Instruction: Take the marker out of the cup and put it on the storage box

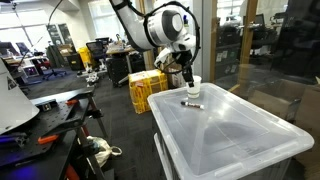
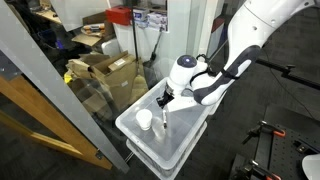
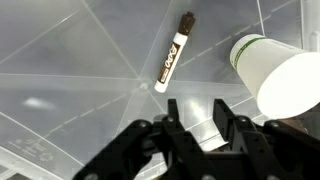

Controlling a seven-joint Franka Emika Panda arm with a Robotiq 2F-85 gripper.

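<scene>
In an exterior view, the storage box (image 1: 235, 130) fills the lower right of the frame, its ridged clear lid facing up. The marker (image 1: 190, 102) lies flat on the lid near the far edge, just in front of the cup (image 1: 194, 86), which stands upright there. The gripper (image 1: 186, 74) hangs just above both, and yellow crates (image 1: 145, 92) sit behind. In an exterior view from higher up, the storage box (image 2: 180, 142) is at lower centre with the cup (image 2: 145, 120) near its left corner and the gripper (image 2: 166, 100) over the lid (the marker lies just right of the cup here). In the wrist view, the marker (image 3: 174, 52) lies slanted on the lid at upper centre, the cup (image 3: 275, 70) at the right edge, and the gripper (image 3: 198, 106) at the bottom is spread apart and empty.
</scene>
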